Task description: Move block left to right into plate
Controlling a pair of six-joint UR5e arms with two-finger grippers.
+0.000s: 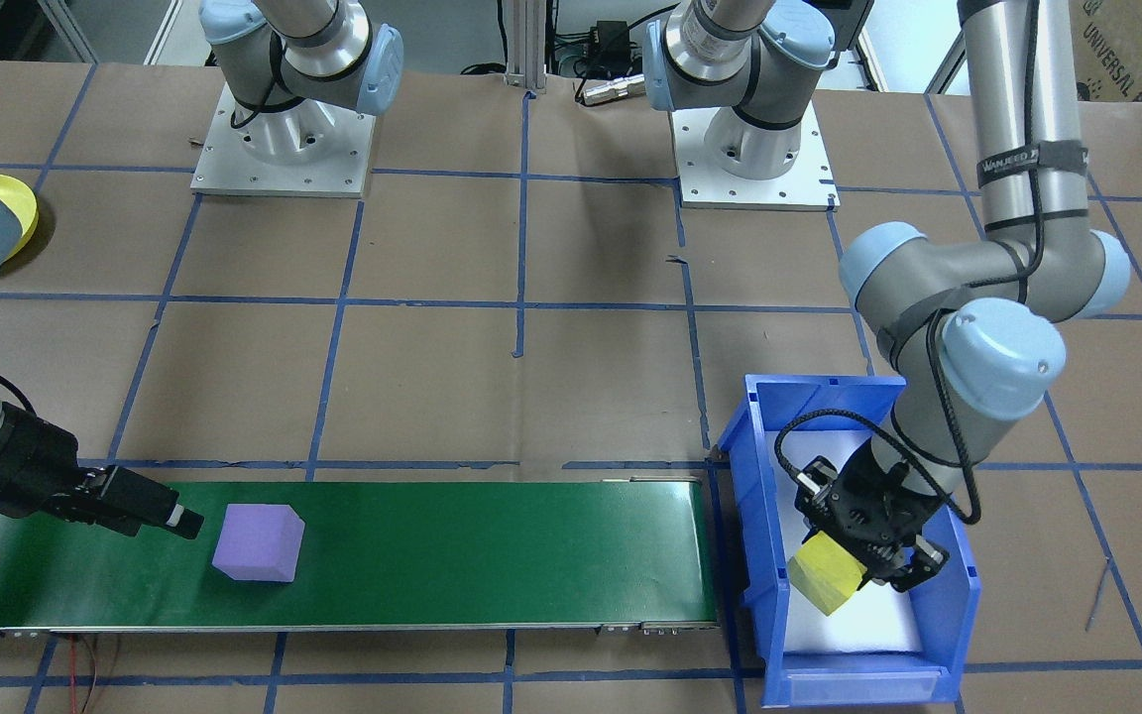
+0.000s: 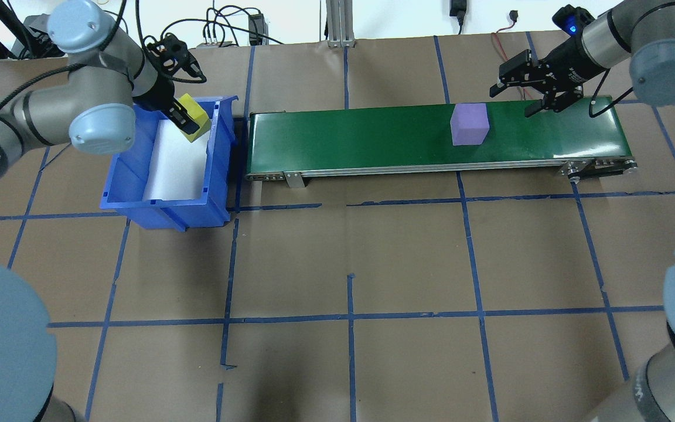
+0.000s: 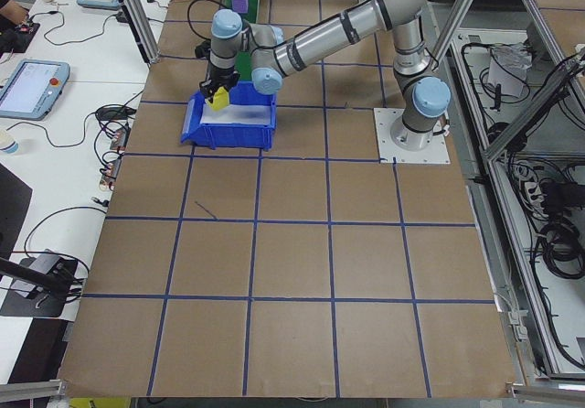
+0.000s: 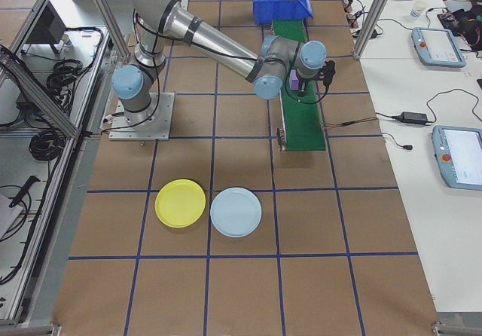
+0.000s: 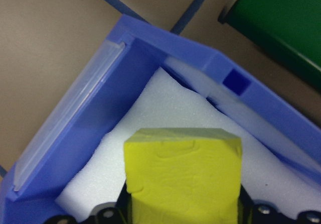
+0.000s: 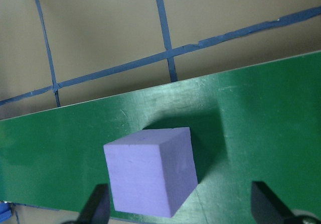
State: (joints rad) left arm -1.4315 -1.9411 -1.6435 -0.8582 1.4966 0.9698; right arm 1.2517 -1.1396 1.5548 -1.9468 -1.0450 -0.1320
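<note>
Both arms are silver-grey metal tubes with pale blue caps on the joints. Each stands on a square white base plate [image 1: 282, 139] fastened with small screws. Black cables run along the links, held by a black strap with white lettering. Both hands are black.

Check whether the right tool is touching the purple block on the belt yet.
Apart. In the right wrist view both fingers flank the purple block with green belt visible between; overhead, the right tool sits clear of it.
</note>
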